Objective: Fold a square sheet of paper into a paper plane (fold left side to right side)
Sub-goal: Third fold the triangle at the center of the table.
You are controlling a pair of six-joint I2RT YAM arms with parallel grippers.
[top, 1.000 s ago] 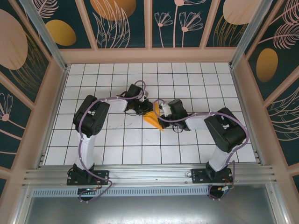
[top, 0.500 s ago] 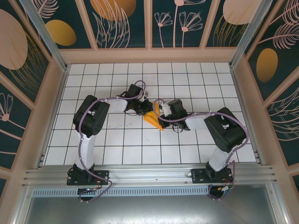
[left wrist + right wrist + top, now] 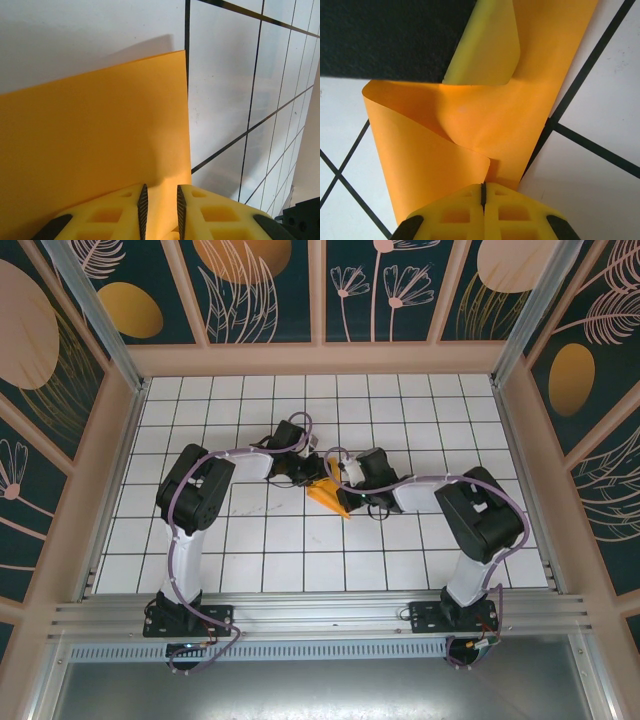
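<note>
Right tool (image 3: 483, 192) first: its jaws are pressed fully together on the near edge of the square sheet of paper (image 3: 485, 120), where a lifted layer curls down to the fingertips. From overhead, the paper lies as a narrow orange strip in the middle of the tabletop (image 3: 250, 540). Its long axis runs diagonally, with the far end between the two tools and the near end pointing back toward the arm bases. Left tool (image 3: 160, 200) sits on the strip's far-left part, jaws a small gap apart with orange showing in the gap. That looks too wide for a pinch on thin paper, so I read it as resting there, not gripping. Both tools touch the paper, so neither is nearer. I judge the fold must carry the left part rightward, toward my right tool. What stands in the way is the left arm's dark body (image 3: 390, 35), overhanging the paper's far end.
</note>
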